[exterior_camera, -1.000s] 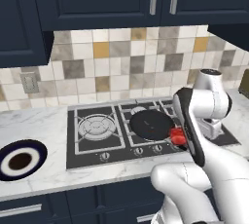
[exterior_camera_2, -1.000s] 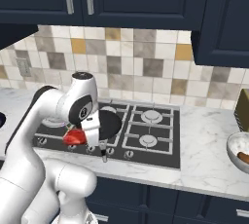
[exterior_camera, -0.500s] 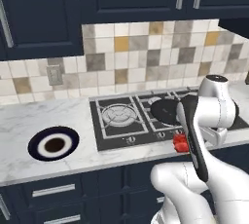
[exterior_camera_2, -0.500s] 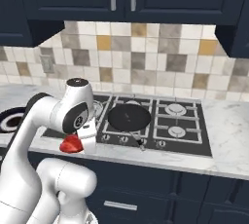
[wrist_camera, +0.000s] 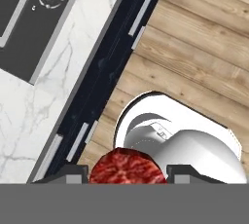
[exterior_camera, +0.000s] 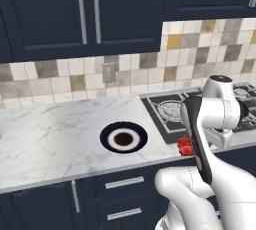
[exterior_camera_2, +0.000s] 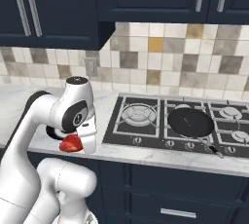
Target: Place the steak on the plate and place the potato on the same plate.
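The steak sits clamped between the two dark finger tips of the gripper, which press its left and right sides at 6 o'clock in the hand view; the red marbled slab fills the gap between them. Below the gripper in that view lie the wooden floor, the navy cabinet front and the edge of the marble counter, so the steak hangs over the counter's front edge, off the surface. In the left base view the steak shows at 3 o'clock of the plate, near but apart from it. The plate rests flat on the counter, left of the gas hob, where a black frying pan stands.
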